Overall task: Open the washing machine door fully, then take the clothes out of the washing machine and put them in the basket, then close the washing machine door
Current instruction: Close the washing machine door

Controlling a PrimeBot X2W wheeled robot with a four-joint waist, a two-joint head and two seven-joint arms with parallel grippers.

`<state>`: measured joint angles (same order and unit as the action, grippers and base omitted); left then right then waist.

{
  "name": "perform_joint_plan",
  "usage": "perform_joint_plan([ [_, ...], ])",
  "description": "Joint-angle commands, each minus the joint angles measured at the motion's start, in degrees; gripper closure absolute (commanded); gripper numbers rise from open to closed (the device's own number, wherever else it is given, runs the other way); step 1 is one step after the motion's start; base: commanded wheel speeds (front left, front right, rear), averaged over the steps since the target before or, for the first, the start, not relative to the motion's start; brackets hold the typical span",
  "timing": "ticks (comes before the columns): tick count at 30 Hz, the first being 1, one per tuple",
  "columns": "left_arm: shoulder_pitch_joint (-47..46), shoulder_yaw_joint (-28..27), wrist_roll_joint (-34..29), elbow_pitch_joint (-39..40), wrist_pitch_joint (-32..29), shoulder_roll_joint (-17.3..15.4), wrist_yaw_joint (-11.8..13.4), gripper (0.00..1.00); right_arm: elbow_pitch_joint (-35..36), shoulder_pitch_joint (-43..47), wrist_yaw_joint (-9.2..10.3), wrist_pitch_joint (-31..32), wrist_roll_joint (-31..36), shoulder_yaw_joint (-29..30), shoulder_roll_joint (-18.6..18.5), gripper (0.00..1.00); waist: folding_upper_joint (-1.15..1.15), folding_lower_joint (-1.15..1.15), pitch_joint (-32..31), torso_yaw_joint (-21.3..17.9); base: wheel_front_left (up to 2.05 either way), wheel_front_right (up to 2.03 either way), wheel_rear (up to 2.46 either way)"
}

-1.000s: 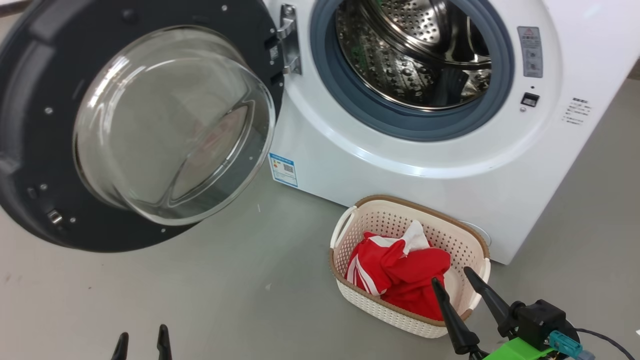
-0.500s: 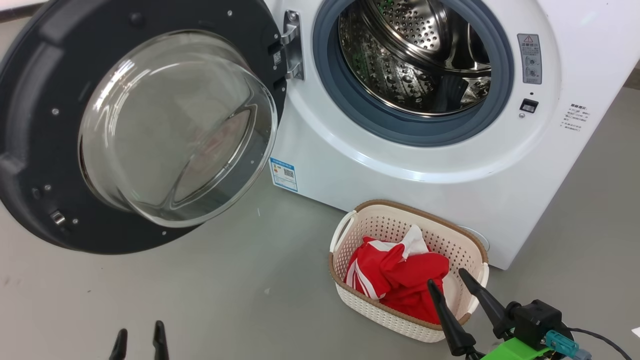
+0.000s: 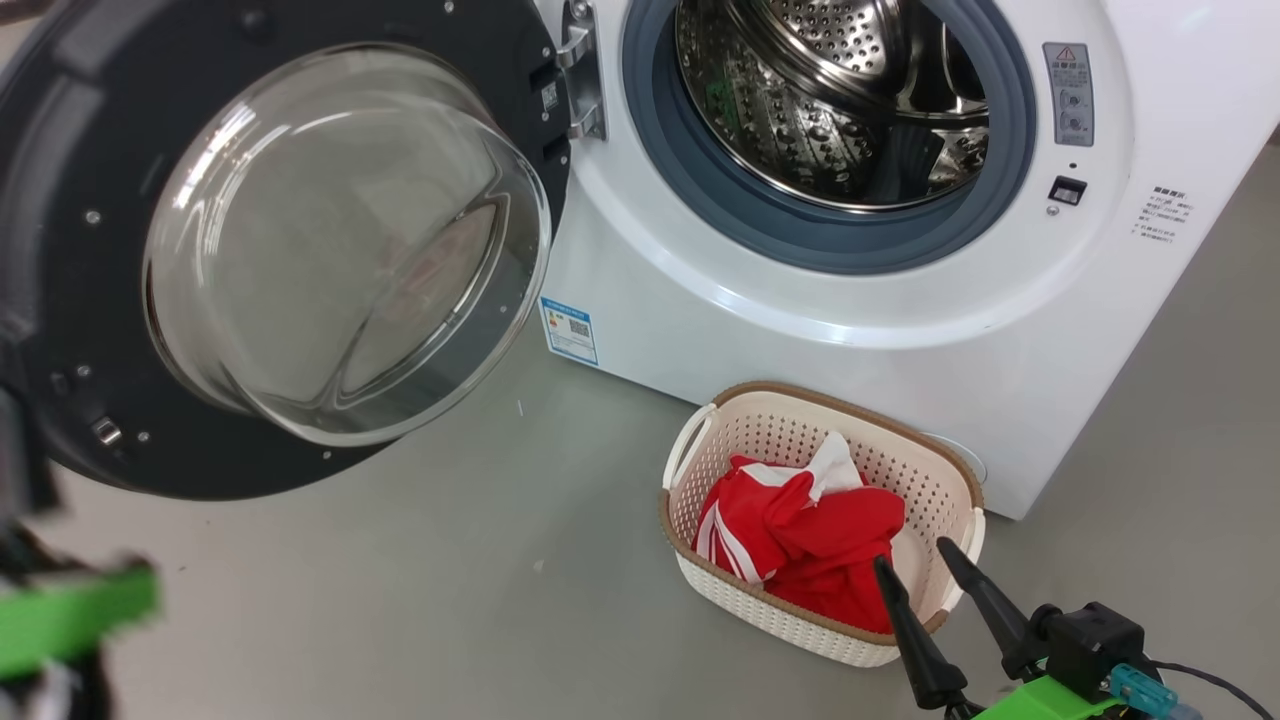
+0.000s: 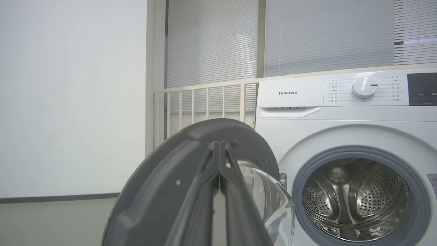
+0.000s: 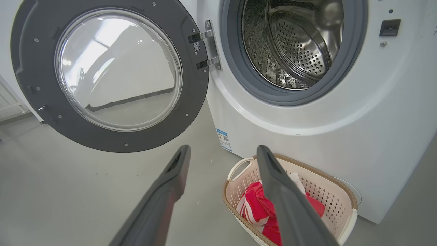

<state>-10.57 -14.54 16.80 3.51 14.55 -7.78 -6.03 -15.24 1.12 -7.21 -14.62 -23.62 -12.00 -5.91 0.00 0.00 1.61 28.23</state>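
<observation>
- Left gripper (image 4: 219,143) snaps shut: a second ago its two tips stood apart at the bottom of the head view, and now the left wrist view shows the dark fingers pressed together with nothing between them.
- Where those tips were, a blurred green part of the left arm (image 3: 70,612) now shows at the left edge of the head view, low down beside the door's rim.
- Washing machine door (image 3: 60,250) hangs swung wide to the left as before, its glass bowl (image 3: 340,240) bulging towards the camera; from the left wrist the closed fingers overlap its dark rim, and I cannot tell whether they touch.
- Hinge (image 3: 583,70) holds the door to the washing machine (image 3: 800,330), and a small blue sticker (image 3: 569,330) sits low on the white front.
- Steel drum (image 3: 830,90) stands exposed inside the grey gasket (image 3: 800,235).
- Basket (image 3: 770,440) rests on the grey floor (image 3: 400,600) just in front of the machine, unmoved, with the red and white clothes (image 3: 800,530) heaped inside.
- Right gripper (image 3: 912,553) keeps its place at the basket's near right corner, jaws spread wide and empty, its tips overlapping the basket's near edge.
</observation>
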Motion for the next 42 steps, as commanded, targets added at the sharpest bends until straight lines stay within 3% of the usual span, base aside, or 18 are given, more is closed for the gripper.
perform_joint_plan([
  [1, -6.2, -3.4, 1.1, 0.9, 0.4, -4.0, -0.7, 1.00, 1.7, -0.4, -0.28, -0.4, 0.8, -0.5, -0.1, 0.00, 0.00, 0.00, 0.5, 0.0, 0.00, 0.00, 0.00],
  [5, -16.4, -4.3, 3.1, -3.0, 0.4, -10.8, -1.3, 1.00, 2.2, -0.1, -0.28, -0.4, 1.3, 0.6, 0.2, 0.00, 0.00, 0.00, 1.9, -0.2, 0.00, 0.00, 0.00],
  [6, -16.4, -4.3, 3.1, -3.0, 0.4, -10.8, -1.3, 1.00, 2.2, -0.1, -0.28, -0.4, 1.3, 0.6, 0.2, 0.00, 0.00, 0.00, 1.9, -0.2, 0.00, 0.00, 0.00],
  [10, -24.7, -3.3, 5.5, -8.4, 0.4, -16.4, -1.4, 1.00, 2.6, -0.4, -0.28, -0.4, 1.9, 1.1, 0.2, 0.00, 0.00, 0.00, 3.6, -1.0, 0.00, 0.00, 0.00],
  [21, -41.0, -2.9, 22.0, -37.2, -0.8, -26.2, -1.5, 1.00, 2.9, -2.5, -0.28, -0.4, 3.0, 1.6, -0.6, 0.00, 0.00, 0.00, 8.2, -3.2, 0.00, 0.00, 0.00],
  [24, -44.9, -2.2, 27.1, -45.0, -3.6, -28.9, -1.5, 1.00, 2.9, -2.9, -0.28, -0.4, 3.2, 1.6, -0.7, 0.00, 0.00, 0.00, 9.1, -3.6, 0.00, 0.00, 0.00],
  [32, -51.2, 0.0, 36.9, -59.7, -18.4, -32.8, -1.5, 1.00, 2.9, -3.6, -0.28, -0.4, 3.7, 1.1, -0.9, 0.00, 0.00, 0.00, 11.3, -4.1, 0.00, 0.00, 0.00],
  [42, -50.8, 1.7, 43.0, -66.3, -35.1, -34.2, -1.5, 1.00, 2.8, -4.2, -0.28, -0.4, 4.0, 0.2, -1.5, 0.00, 0.00, 0.00, 13.9, -4.3, 0.00, 0.00, 0.00],
])
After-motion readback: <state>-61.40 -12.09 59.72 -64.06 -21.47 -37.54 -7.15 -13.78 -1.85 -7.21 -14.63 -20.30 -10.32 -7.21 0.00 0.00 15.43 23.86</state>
